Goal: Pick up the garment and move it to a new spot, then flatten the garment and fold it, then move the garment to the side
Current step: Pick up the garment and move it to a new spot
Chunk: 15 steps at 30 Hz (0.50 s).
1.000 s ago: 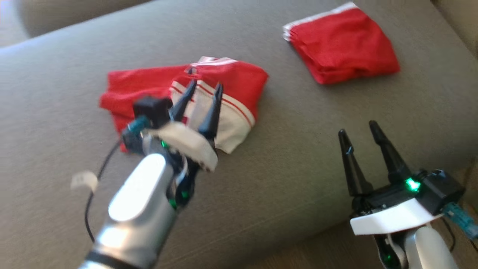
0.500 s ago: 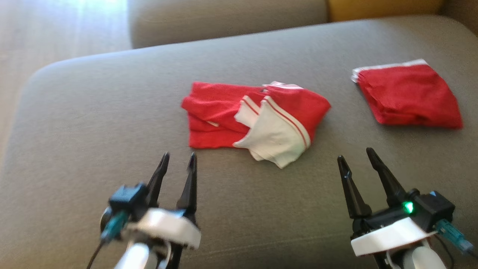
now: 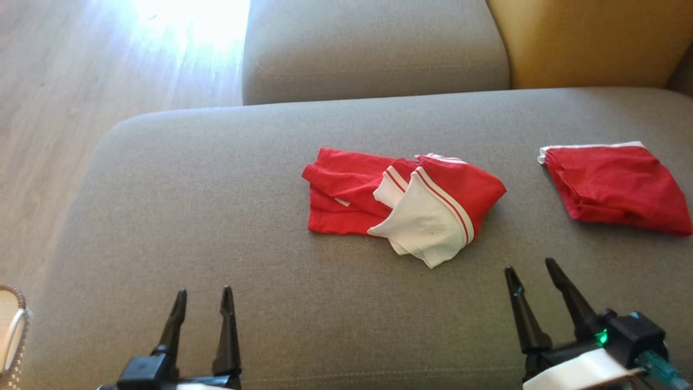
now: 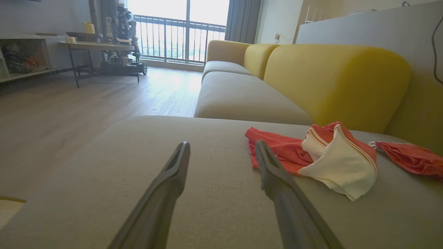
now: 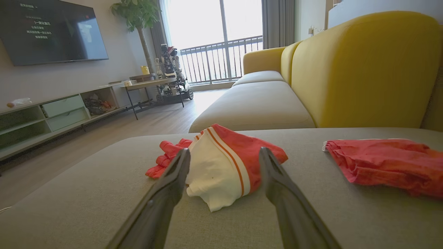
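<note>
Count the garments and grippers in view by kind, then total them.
Garments: 2 (red-and-white garment, red garment)
Grippers: 2 (left gripper, right gripper)
Total: 4

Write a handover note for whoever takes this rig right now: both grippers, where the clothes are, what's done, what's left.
Left gripper: open, empty, at the near edge of the grey seat cushion.
Right gripper: open, empty, also at the near edge, short of the clothes.
Red-and-white garment: bunched up mid-cushion, not gripped.
Red garment: folded, at the cushion's far right.
Done: that red one looks folded and set aside.
Left: flatten the bunched garment, fold it, move it to the side.
</note>
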{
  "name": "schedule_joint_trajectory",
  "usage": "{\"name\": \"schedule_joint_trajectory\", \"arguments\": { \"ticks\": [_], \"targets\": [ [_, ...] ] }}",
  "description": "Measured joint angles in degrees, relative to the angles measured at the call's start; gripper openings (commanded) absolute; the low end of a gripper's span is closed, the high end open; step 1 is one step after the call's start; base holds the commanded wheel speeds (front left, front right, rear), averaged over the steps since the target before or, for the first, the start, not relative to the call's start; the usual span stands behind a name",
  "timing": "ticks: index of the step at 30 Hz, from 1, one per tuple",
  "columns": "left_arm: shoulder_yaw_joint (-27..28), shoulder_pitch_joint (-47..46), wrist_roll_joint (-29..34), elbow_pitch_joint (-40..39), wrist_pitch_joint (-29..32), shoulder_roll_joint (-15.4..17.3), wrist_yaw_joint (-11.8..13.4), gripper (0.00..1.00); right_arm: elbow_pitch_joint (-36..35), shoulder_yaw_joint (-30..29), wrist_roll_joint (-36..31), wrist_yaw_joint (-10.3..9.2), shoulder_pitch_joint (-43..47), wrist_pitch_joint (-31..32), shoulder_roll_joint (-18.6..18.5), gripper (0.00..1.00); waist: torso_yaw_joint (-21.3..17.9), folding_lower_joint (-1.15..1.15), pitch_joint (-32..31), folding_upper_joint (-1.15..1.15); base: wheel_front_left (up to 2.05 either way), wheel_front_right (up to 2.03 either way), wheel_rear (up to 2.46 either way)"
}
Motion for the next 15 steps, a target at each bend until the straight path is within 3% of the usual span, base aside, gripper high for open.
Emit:
{"name": "schedule_joint_trajectory", "arguments": {
  "ticks": [7, 15],
  "targets": [
    [2.46, 2.79, 5.03, -2.56, -0.01, -0.90, -1.49, 1.00, -0.45, -1.31, -0.78, 0.00, 0.76, 0.00, 0.03, 1.00, 0.85, 0.00, -1.27, 0.00, 0.00, 0.00, 0.00],
    [4.25, 3.04, 6.31, -2.56, -0.01, -1.69, -2.96, 1.00, -0.42, -1.27, -0.86, 0.00, 2.20, 0.00, 0.05, 1.00, 0.76, 0.00, -1.91, 0.00, 0.00, 0.00, 0.00]
  ]
}}
